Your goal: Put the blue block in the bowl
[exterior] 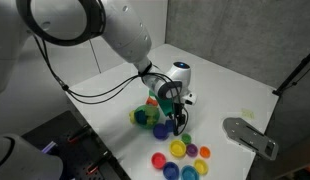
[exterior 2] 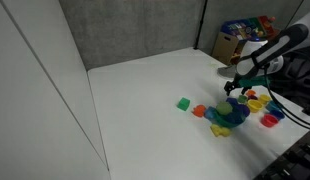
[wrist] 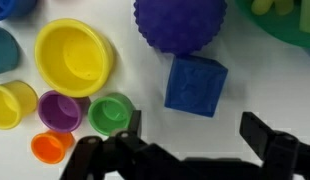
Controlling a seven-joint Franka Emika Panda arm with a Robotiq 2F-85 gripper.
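Note:
The blue block [wrist: 195,85] lies on the white table, just ahead of my open, empty gripper [wrist: 195,135]. Its two black fingers stand apart on either side below the block and do not touch it. In the wrist view a green rim at the top right corner is the bowl [wrist: 287,22], past a knobbly dark blue ball [wrist: 185,25]. In an exterior view my gripper [exterior: 178,118] hangs low over the table next to the yellow-green bowl [exterior: 142,115]; the block is visible there. My gripper also shows in an exterior view [exterior 2: 238,88].
Small coloured cups stand left of the block: a big yellow one [wrist: 73,55], a purple one [wrist: 60,110], a green one [wrist: 110,112], an orange one [wrist: 50,148]. A green block [exterior 2: 183,103] lies apart. A grey flat object [exterior: 250,135] lies near the table edge.

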